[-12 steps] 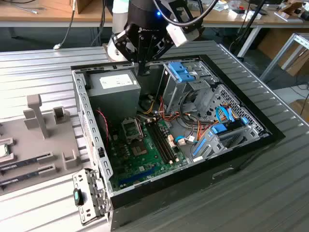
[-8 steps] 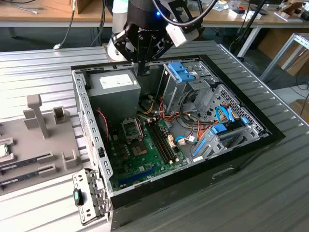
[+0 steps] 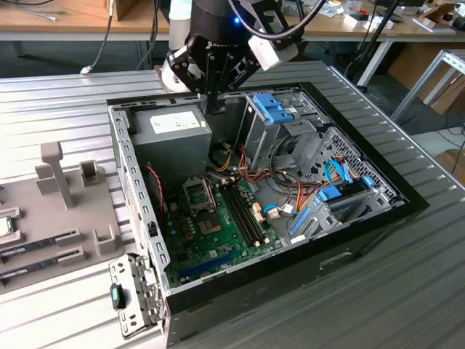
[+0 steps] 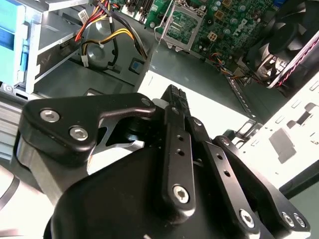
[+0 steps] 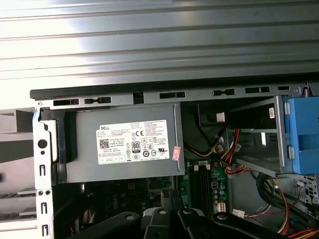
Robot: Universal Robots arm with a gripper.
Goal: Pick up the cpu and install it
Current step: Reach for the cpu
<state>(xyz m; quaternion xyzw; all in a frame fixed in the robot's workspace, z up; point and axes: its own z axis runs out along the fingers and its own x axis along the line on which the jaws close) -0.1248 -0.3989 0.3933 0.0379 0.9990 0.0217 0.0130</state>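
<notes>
The cpu (image 3: 6, 226), a small silvery square with a green rim, lies on the grey tray (image 3: 43, 211) at the exterior view's far left, outside the computer case. My gripper (image 3: 215, 107) hangs over the back of the open case, above the far edge of the grey power-supply box (image 3: 171, 127), far from the cpu. Its fingers are shut together with nothing between them; in the second wrist view the gripper (image 4: 172, 92) points down at the box's pale top. The empty processor socket (image 3: 197, 193) sits on the green motherboard, and its metal frame (image 4: 182, 22) also shows in the second wrist view.
Memory sticks (image 3: 40, 243) lie on the tray near the cpu. The case wall (image 3: 138, 185) stands between tray and motherboard. Inside are a dark bare chip (image 3: 211, 225), memory slots (image 3: 243, 211), loose coloured cables (image 3: 280, 174), blue drive brackets (image 3: 275, 107) and a fan (image 4: 286, 35).
</notes>
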